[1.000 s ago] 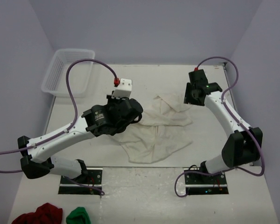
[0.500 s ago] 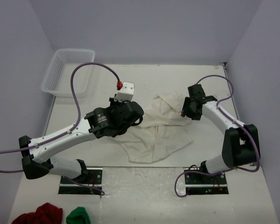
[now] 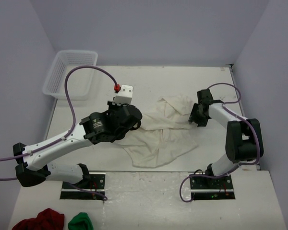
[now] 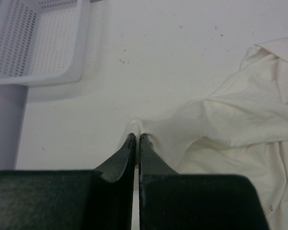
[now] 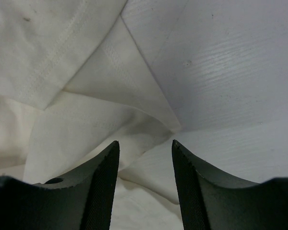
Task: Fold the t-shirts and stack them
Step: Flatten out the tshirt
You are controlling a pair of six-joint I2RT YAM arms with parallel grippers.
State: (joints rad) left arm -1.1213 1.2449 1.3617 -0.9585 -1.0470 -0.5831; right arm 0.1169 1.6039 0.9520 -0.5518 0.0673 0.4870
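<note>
"Where is the t-shirt (image 3: 161, 136)?"

"Crumpled and off-white, in the middle of the table (image 3: 153, 81), between the two arms."

"And the grippers?"

"The left gripper (image 4: 137, 139) pinches a fold at its left edge, fingers closed on the cloth. The right gripper (image 5: 145, 143) hovers over the right edge, fingers apart, gripping nothing."

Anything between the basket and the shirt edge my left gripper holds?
Nothing: only bare table lies between the basket and the t-shirt edge pinched by the left gripper, as the left wrist view shows.
</note>
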